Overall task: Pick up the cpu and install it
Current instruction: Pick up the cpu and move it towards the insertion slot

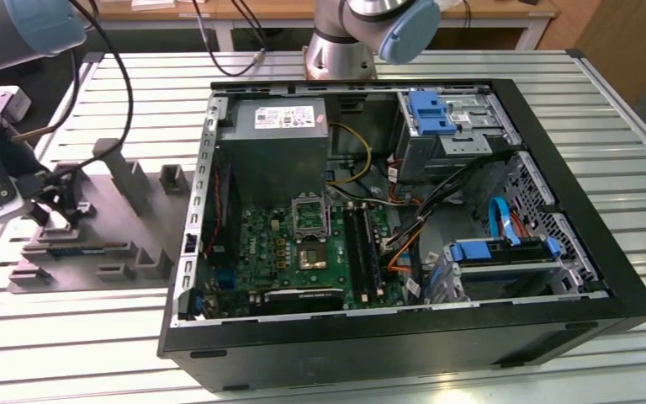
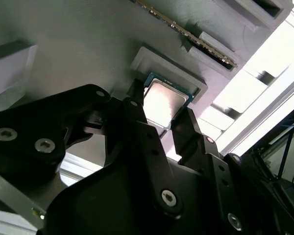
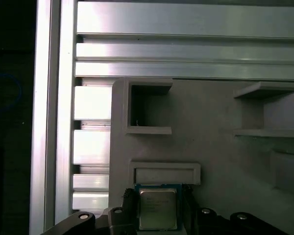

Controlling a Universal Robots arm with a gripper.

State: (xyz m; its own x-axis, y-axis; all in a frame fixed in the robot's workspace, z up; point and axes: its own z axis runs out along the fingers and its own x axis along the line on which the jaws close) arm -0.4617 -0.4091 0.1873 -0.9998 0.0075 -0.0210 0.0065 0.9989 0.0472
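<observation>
Slatted aluminium table (image 1: 638, 210), wooden desk (image 1: 503, 12) behind

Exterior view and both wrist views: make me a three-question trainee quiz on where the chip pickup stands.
1. Multiple choice: in the exterior view, the gripper is above: A the grey fixture; B the computer case; C a drive bay.
2. True or false: the chip is already in the motherboard socket.
3. Short answer: in both wrist views, what is closest to the gripper?
Key: 1 A; 2 false; 3 the chip.
</observation>
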